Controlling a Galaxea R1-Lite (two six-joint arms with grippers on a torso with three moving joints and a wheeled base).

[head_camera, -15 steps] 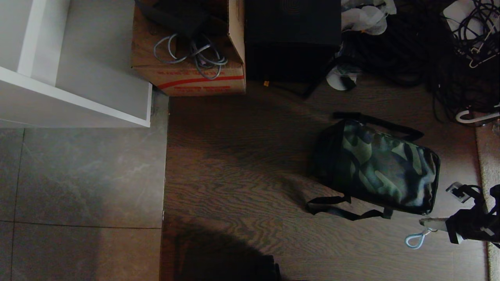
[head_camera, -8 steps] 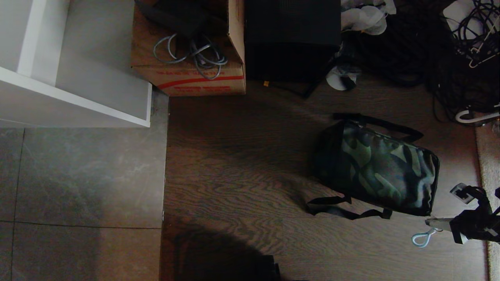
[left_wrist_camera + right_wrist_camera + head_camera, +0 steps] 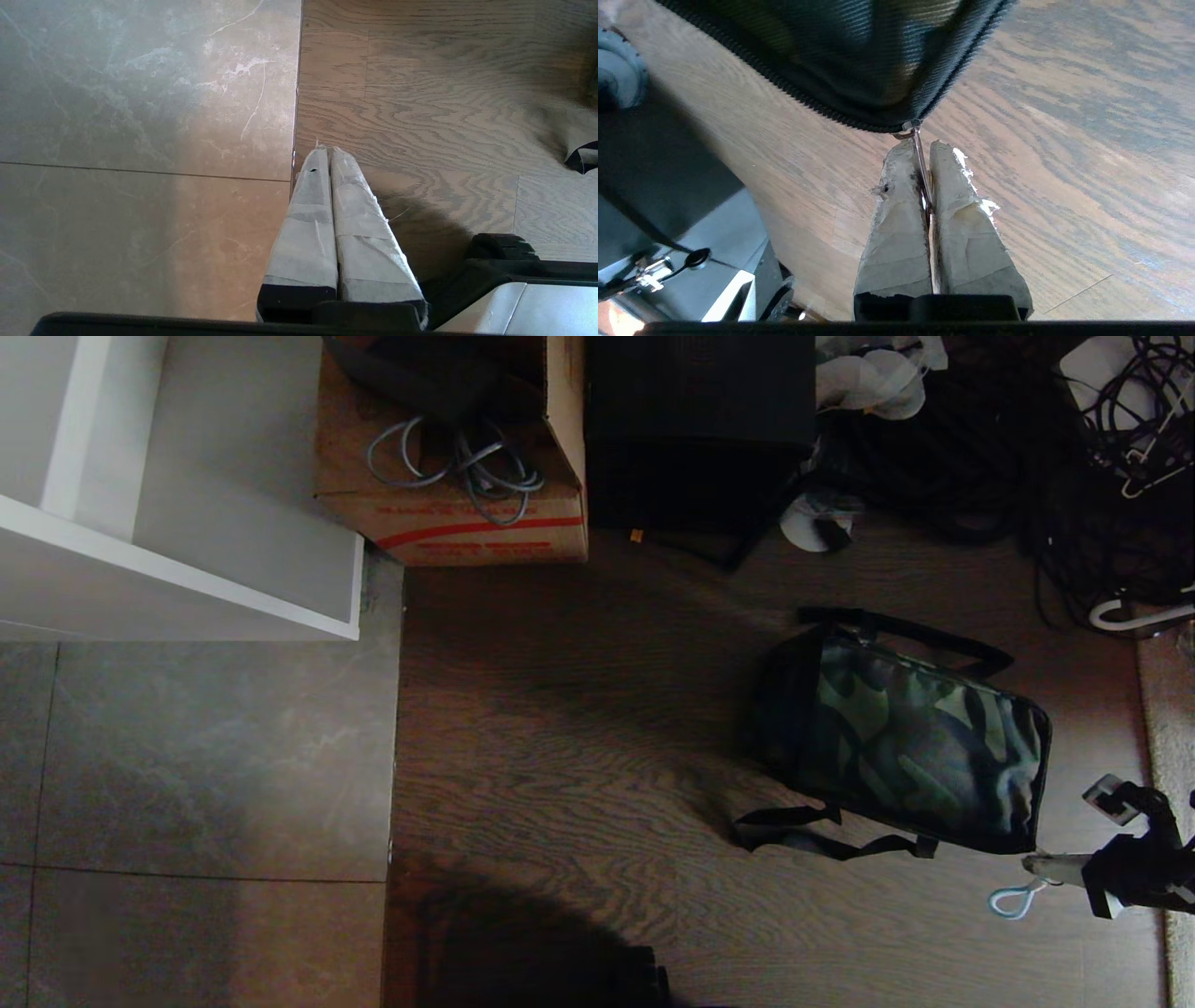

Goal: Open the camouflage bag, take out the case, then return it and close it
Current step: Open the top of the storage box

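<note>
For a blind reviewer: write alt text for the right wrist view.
The right gripper, shut, pinches the metal zipper pull at the corner of the camouflage bag, whose zipper looks closed. Wood-grain floor lies beneath.

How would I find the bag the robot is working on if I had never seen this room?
Look at the dark wooden floor, on the right, below the cardboard box and the plain black box. The camouflage bag lies there, with the right end effector pinching its zipper pull at its near corner. It alone has a green-and-dark blotchy top and black straps.
</note>
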